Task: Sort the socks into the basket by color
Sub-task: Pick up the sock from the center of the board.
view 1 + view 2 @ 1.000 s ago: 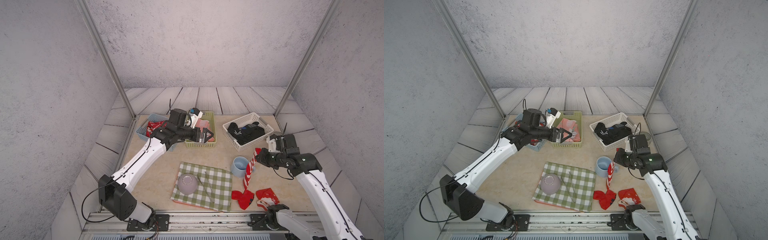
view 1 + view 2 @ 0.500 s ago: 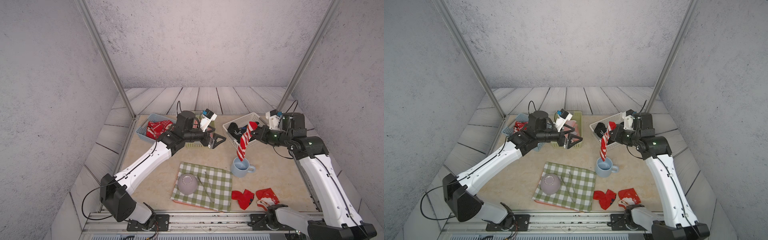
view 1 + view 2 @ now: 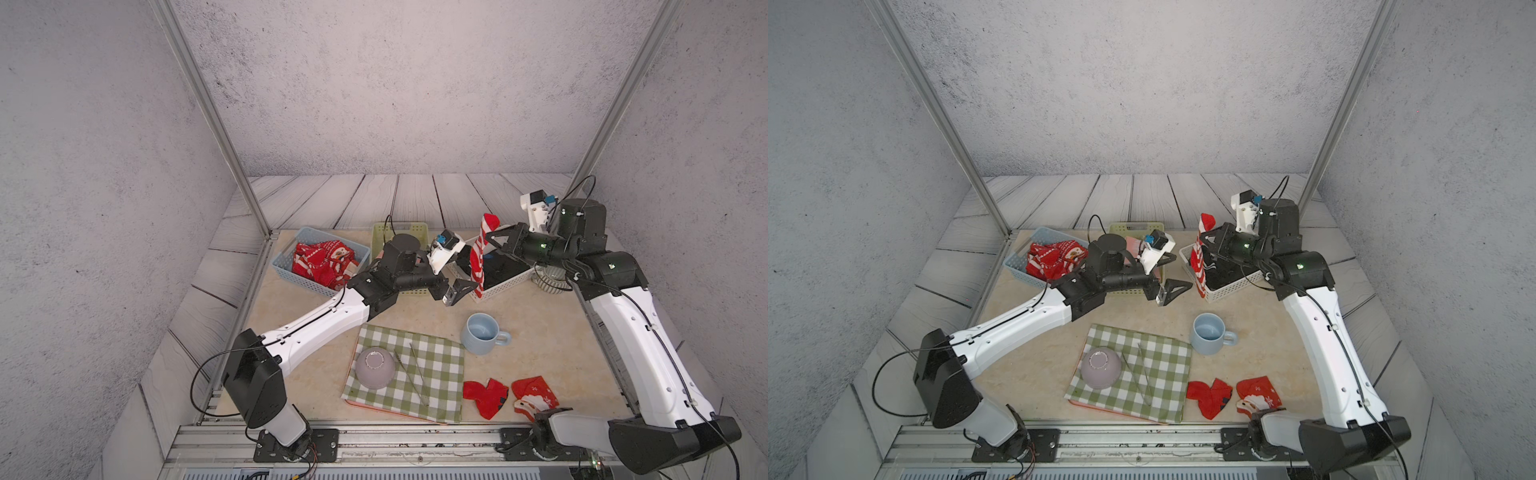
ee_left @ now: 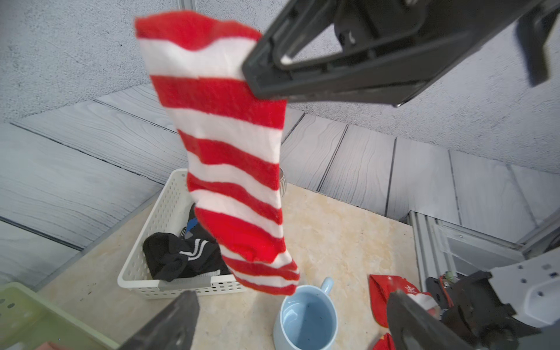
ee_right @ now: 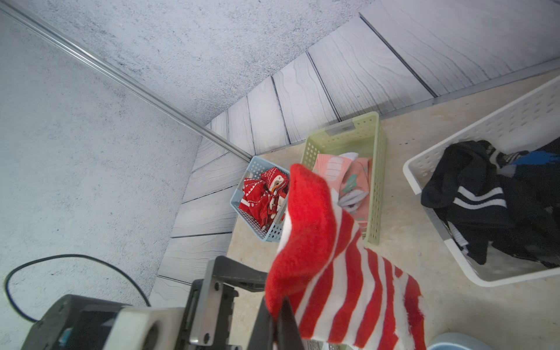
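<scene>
green basket (image 3: 411, 228): mostly behind left arm (image 3: 324, 320) | striped sock (image 5: 348, 288): hanging end in full view

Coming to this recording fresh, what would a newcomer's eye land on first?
The red-and-white striped sock hanging full length in mid-air from the shut right gripper, near the white basket of black socks. Next, the left gripper, jaws wide open, pointing toward that sock. Then the blue basket heaped with red socks at the far left, and two loose red socks at the front of the table.
</scene>
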Robot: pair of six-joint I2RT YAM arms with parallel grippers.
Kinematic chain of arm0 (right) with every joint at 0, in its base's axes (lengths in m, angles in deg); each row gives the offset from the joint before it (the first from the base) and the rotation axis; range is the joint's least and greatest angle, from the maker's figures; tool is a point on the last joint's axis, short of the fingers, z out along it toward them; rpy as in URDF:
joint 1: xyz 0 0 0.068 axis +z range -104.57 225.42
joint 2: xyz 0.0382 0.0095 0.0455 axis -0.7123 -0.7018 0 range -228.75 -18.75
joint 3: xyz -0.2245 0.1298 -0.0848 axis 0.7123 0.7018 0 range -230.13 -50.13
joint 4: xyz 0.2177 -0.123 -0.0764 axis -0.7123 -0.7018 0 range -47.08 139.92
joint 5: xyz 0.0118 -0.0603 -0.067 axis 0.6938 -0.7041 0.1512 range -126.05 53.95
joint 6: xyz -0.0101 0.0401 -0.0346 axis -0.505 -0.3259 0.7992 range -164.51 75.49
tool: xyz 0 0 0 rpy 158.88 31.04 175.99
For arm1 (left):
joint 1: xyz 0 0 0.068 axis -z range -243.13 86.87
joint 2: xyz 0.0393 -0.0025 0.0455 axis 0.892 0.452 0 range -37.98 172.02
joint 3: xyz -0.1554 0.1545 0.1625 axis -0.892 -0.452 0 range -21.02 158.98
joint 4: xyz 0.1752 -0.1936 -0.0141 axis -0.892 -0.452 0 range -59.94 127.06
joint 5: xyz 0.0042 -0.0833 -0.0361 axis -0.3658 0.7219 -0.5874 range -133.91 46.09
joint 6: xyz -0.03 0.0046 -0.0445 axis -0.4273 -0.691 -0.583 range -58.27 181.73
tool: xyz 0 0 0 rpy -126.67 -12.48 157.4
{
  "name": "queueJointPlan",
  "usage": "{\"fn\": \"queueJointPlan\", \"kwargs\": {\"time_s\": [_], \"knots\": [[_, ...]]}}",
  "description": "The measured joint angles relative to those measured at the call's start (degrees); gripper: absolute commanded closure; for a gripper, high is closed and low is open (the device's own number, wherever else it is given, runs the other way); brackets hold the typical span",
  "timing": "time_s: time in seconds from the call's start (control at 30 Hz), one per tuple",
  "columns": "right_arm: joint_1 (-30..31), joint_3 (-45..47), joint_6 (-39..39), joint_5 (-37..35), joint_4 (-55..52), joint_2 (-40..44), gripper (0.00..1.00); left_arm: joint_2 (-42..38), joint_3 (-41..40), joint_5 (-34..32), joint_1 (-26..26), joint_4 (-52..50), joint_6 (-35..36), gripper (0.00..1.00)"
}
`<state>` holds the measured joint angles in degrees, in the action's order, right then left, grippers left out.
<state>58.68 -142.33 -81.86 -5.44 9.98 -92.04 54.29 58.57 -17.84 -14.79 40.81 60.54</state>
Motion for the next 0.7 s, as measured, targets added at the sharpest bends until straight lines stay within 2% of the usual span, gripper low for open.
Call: {"fn": "queueJointPlan", "kwargs": {"time_s": [0.27,0.33,0.37,0.4,0.43,0.47,0.7], "knots": [[2.69,-0.26,-0.44,1.16,0.52,-0.09,1.00,3.76,1.88,-10.03,3.02,5.75,1.49,0.00],[3.13,-0.26,-0.42,1.31,0.79,-0.09,1.00,4.37,2.73,-12.74,3.50,6.38,1.73,0.07],[3.26,-0.26,-0.39,1.42,0.81,-0.09,1.00,4.44,2.86,-14.03,3.58,6.51,1.84,0.18],[3.37,-0.26,-0.39,1.44,0.81,-0.09,1.00,4.44,2.86,-15.10,3.63,6.64,2.01,0.43],[3.45,-0.26,-0.39,1.44,0.81,-0.07,1.00,4.44,2.86,-15.87,3.69,6.71,1.92,0.83],[3.52,-0.26,-0.39,1.49,0.81,-0.02,1.00,4.44,2.86,-16.76,3.72,6.80,2.10,1.00],[3.52,-0.24,-0.04,1.38,0.76,0.66,1.00,4.22,3.17,-20.98,3.80,5.90,1.70,1.00]]}}
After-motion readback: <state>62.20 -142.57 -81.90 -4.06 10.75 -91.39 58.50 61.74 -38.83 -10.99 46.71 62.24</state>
